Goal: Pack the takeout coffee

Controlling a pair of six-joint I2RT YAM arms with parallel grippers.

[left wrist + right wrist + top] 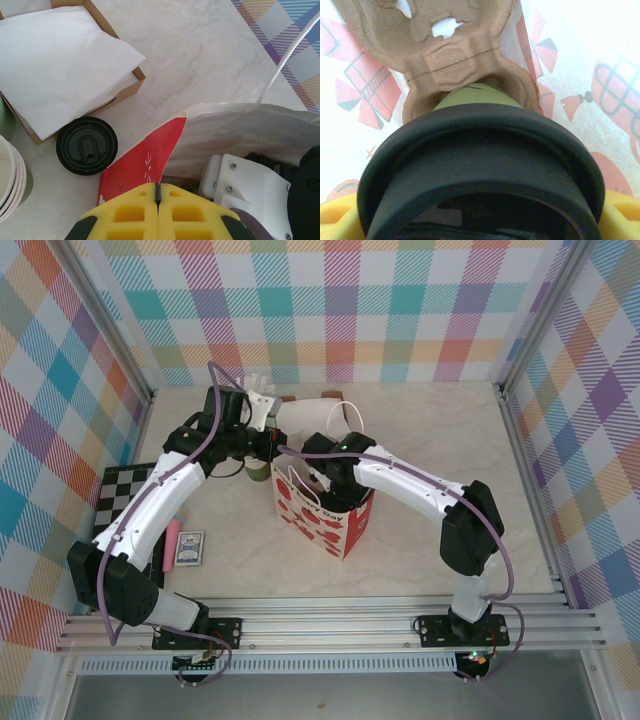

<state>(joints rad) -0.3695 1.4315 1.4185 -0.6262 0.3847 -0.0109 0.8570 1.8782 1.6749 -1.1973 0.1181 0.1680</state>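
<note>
A: Where are we seeing the cup [475, 97]?

B: We are seeing it down inside the bag [335, 525], green under its black lid [480, 150]. Its foot is nosing into a socket of the pulp carrier [455, 60]. The right hand [480, 220] is gripping it at the lid, fingers [335, 222] spread wide on either side.

A: Which step are we judging this to be?

B: We are reading it as the seating step. The cup is entering the socket, and we cannot tell whether it is fully down. The next move is calling for a straight, gentle push, then letting go and lifting clear without dragging the cup up.

A: And the left hand [157, 192]?

B: It is closed tight and seems to be pinching the bag's red rim, holding the mouth open.

A: What are the other containers holding?

B: The part of the carrier we are seeing is holding this cup alone. On the bench [200, 50] beside the bag, the box [137, 82] is holding white paper [60, 60]. A second lid [86, 145] is lying near it, and we cannot tell whether a cup is under it. A lidless stack of cups [10, 175] is standing just beside that.
</note>
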